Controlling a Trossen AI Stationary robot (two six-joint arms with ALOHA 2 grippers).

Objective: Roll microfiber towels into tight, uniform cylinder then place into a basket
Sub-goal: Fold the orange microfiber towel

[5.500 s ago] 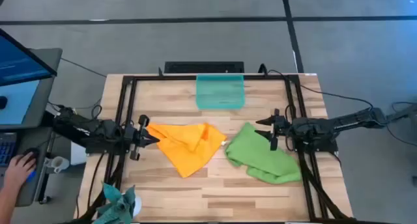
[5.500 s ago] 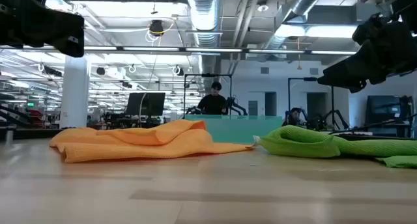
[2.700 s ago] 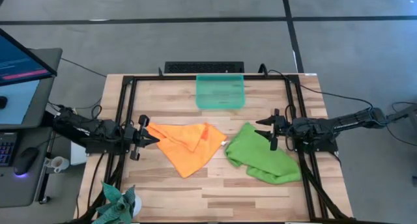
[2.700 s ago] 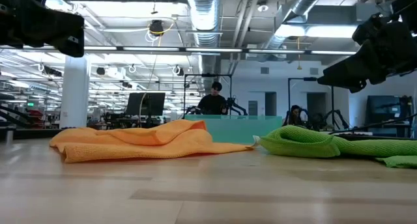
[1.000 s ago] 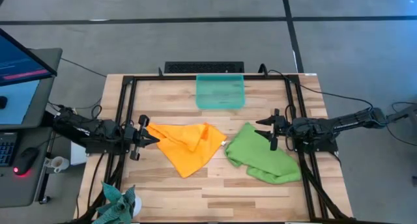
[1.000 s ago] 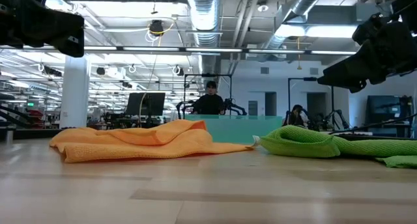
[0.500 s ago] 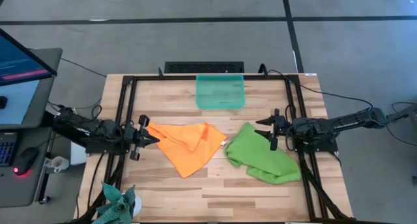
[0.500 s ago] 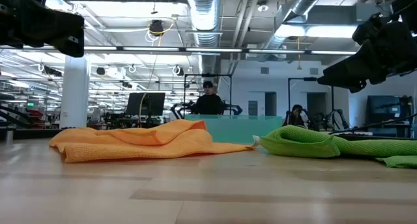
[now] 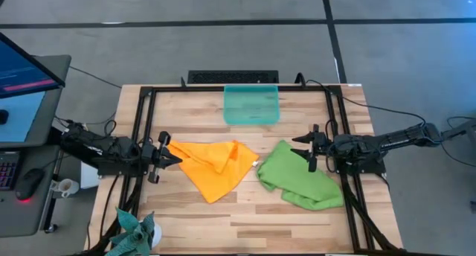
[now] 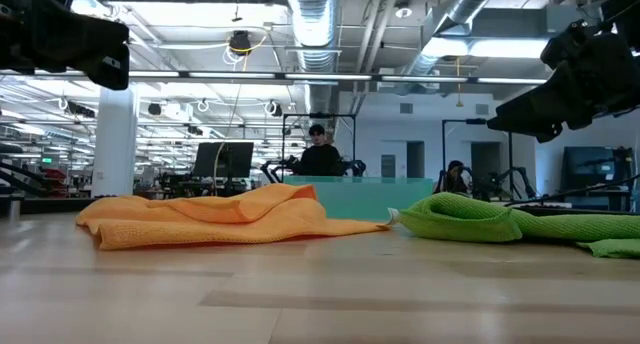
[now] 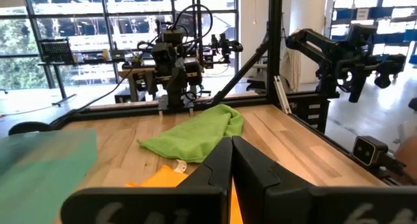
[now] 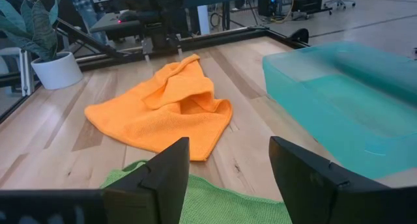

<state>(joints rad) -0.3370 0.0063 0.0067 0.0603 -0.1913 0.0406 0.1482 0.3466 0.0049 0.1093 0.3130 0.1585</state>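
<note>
A crumpled orange towel (image 9: 214, 165) lies on the wooden table left of centre, and a crumpled lime green towel (image 9: 299, 176) lies right of centre. The translucent teal basket (image 9: 251, 104) stands at the far middle. My left gripper (image 9: 177, 158) hovers shut just left of the orange towel's edge, above the table. Over the green towel's right part, my right gripper (image 9: 300, 146) hangs open with nothing between its fingers. In the right wrist view the orange towel (image 12: 163, 110) and the basket (image 12: 345, 107) lie ahead of the open fingers.
A black metal frame (image 9: 238, 88) runs round the table. A potted plant (image 9: 134, 230) stands at the near left corner. A desk with a monitor (image 9: 22, 70) stands left of the table. Bare wood (image 9: 238, 219) lies along the near edge.
</note>
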